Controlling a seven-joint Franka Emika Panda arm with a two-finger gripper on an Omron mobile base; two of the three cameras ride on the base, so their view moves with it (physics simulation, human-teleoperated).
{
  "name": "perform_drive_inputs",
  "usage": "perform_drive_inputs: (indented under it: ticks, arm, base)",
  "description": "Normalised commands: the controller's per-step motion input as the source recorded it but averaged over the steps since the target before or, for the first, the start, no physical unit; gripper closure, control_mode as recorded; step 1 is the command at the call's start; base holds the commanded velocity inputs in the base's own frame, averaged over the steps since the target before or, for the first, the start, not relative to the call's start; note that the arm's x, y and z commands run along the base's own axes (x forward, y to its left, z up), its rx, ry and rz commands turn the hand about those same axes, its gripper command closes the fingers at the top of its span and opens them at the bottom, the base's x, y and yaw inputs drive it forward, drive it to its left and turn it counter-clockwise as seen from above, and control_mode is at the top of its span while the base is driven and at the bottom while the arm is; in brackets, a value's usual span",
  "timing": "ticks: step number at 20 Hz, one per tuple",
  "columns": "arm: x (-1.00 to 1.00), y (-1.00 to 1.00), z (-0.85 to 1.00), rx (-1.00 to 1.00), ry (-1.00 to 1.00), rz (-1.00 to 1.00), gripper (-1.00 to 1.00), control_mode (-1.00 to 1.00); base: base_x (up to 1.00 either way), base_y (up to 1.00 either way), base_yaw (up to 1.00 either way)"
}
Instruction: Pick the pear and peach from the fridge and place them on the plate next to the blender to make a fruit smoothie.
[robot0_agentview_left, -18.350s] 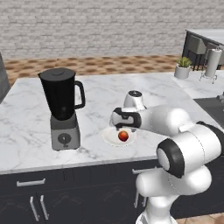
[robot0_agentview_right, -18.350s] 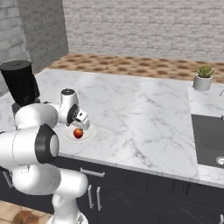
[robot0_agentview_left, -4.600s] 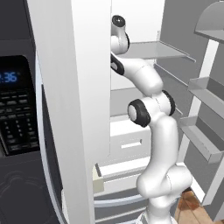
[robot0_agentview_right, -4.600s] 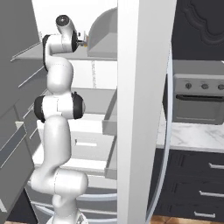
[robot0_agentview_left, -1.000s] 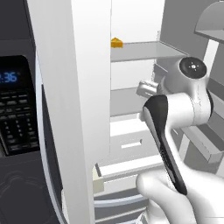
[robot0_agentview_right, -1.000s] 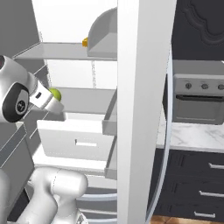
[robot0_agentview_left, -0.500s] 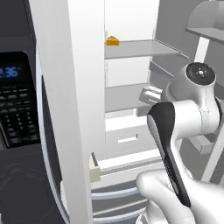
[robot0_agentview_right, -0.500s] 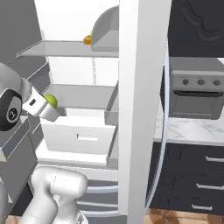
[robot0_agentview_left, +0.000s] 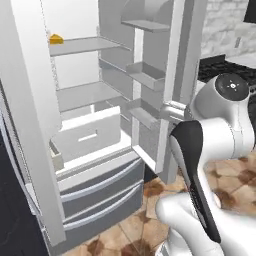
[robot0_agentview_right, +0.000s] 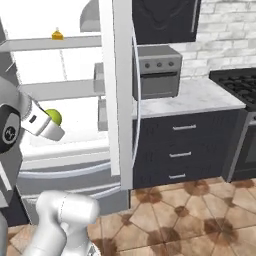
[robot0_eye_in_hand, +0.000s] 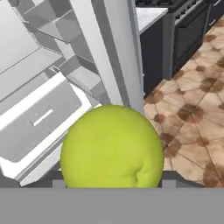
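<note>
One small yellow-green pear (robot0_agentview_right: 53, 117) sits grasped in the white arm's two-finger gripper (robot0_agentview_right: 51, 122), at nine o'clock from the tall white open fridge (robot0_agentview_right: 117, 90) door.

- The white arm bends up from the base, elbow high, forearm reaching forward.
- The gripper (robot0_agentview_right: 50, 122) points outward and is clamped on the pear (robot0_eye_in_hand: 112, 148).
</note>
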Motion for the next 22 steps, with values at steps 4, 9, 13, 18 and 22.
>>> perform_drive_inputs:
  ticks: [4, 9, 13, 18, 22]
  arm:
    - [0.00, 0.00, 0.00, 0.00, 0.00, 0.00, 1.00, 1.00]
    - [0.00, 0.00, 0.00, 0.00, 0.00, 0.00, 1.00, 1.00]
    - [0.00, 0.00, 0.00, 0.00, 0.00, 0.00, 1.00, 1.00]
    - [0.00, 0.00, 0.00, 0.00, 0.00, 0.00, 1.00, 1.00]
    - [0.00, 0.00, 0.00, 0.00, 0.00, 0.00, 1.00, 1.00]
  base:
    - [-0.30, -0.42, -0.76]
    - [0.00, -0.73, -0.75]
    - [0.00, -0.99, -0.66]
    - [0.26, -0.94, -0.57]
    - [0.67, -0.84, -0.47]
